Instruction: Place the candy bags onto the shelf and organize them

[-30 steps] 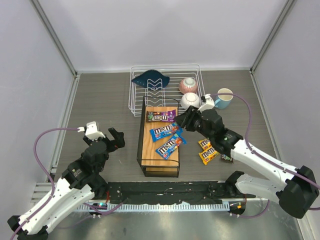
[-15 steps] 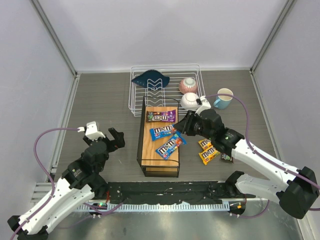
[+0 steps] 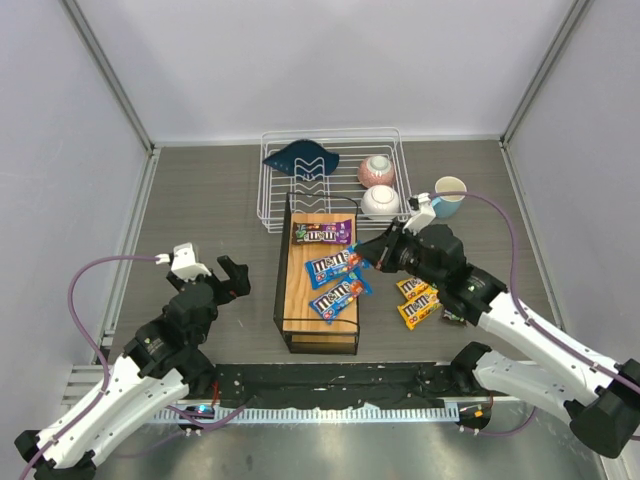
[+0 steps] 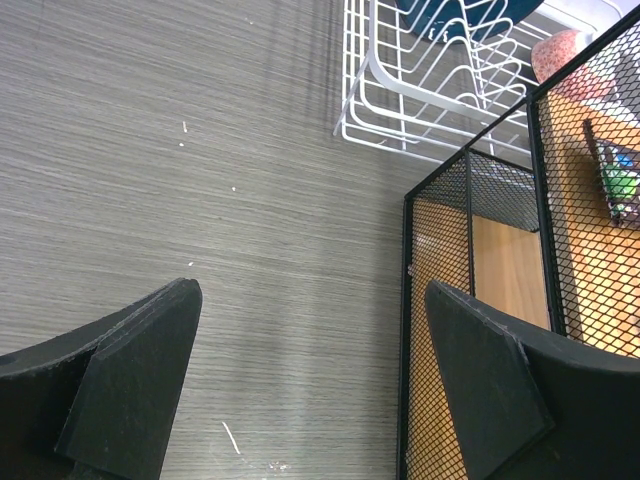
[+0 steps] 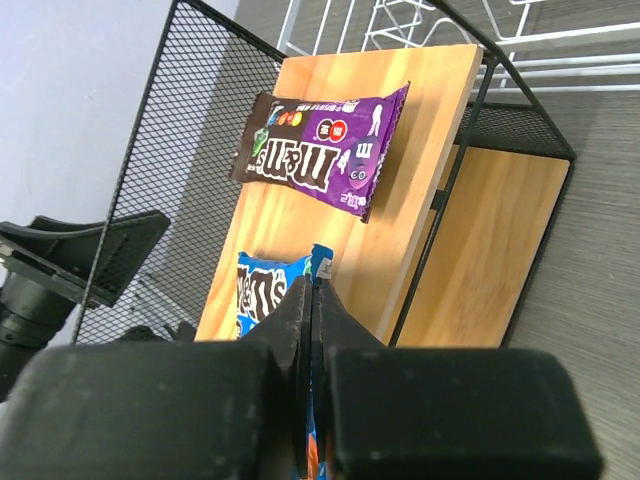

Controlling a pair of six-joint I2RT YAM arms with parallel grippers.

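Candy bags (image 3: 333, 266): three lie on the wooden top of the shelf (image 3: 318, 324), and three more lie on the table (image 3: 200, 200) to its right.

Far left: the left gripper (image 3: 232, 275) hangs over bare table with its fingers spread wide and nothing between them. In the left wrist view the two dark fingers (image 4: 130, 370) frame grey table surface. The shelf's black mesh side is just to their right.

Centre: the shelf has a black frame and a light plank top, with its long side running away from the arms.
- Far end: a purple bag (image 3: 322, 233) lies flat and crosswise.
- Middle: the upper blue bag (image 3: 328, 268) lies tilted, its right end at the shelf's right edge.
- Nearer the arms: the lower blue bag (image 3: 338, 298) lies tilted much the same way, its right end slightly over the edge.
- I cannot tell whether the two blue bags touch.

Behind the shelf stands a white wire rack (image 3: 330, 195). It holds a dark blue dish (image 3: 300, 158) and two bowls (image 3: 376, 170).

Right of the shelf: the right gripper (image 3: 370, 258) has its fingers pressed together, pinching the right end of the upper blue bag. In the right wrist view a blue edge shows at the closed fingertips (image 5: 292, 315), and the purple bag lies beyond, apart from it.

Further right: two yellow bags (image 3: 418, 302) and a dark one lie on the table near the shelf, partly under the right arm. A cup (image 3: 448, 195) stands to the right of the rack.
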